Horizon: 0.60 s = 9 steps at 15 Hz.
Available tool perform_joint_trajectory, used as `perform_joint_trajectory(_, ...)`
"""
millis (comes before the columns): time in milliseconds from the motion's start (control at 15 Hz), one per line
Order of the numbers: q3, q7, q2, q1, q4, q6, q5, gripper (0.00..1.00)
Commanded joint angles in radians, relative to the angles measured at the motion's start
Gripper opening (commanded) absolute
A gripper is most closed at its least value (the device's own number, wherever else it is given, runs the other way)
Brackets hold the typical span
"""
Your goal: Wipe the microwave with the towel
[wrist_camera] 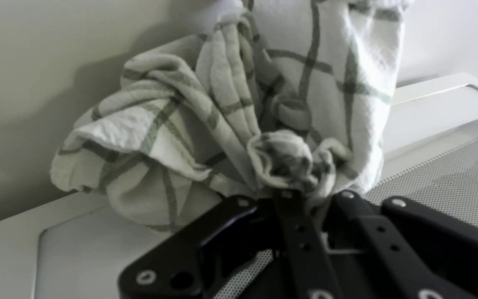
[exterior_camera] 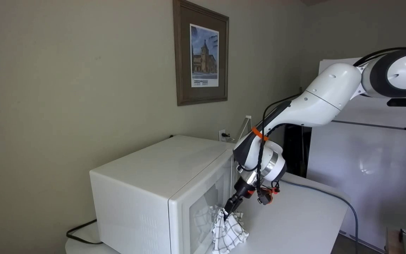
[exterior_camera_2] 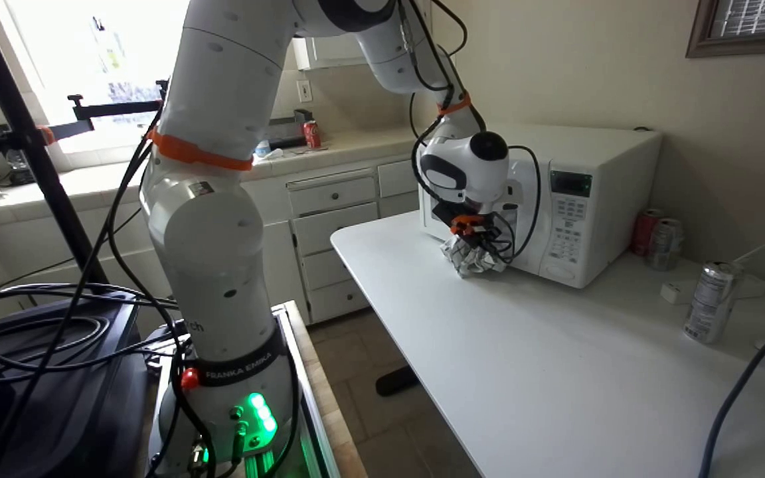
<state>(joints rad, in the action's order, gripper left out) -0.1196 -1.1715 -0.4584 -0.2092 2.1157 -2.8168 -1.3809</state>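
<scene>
Microwave (exterior_camera: 160, 190) stands on the white table (exterior_camera: 291, 215), and I judge that the step in hand is the wiping of its front door (exterior_camera: 206, 197), near the lower edge. Checked towel (exterior_camera: 229, 231) is crumpled in front of this lower part of the door, although I cannot tell surely whether it presses on it or is only just beside it. Gripper (wrist_camera: 317, 200) stands narrow, pinching one gathered fold of the towel, so the next move, in my opinion, calls for light pressure toward the door and a sideways stroke across it, with the grip firm.
</scene>
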Motion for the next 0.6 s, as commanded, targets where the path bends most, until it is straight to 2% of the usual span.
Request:
perform_joint_trajectory(0, -0.033, -0.076, 0.072, 0.013, -0.056, -0.006, -0.093, 0.03)
perform_joint_trajectory(533, -0.036, -0.175, 0.315, 0.007, 0.079, -0.031, -0.222, 0.03)
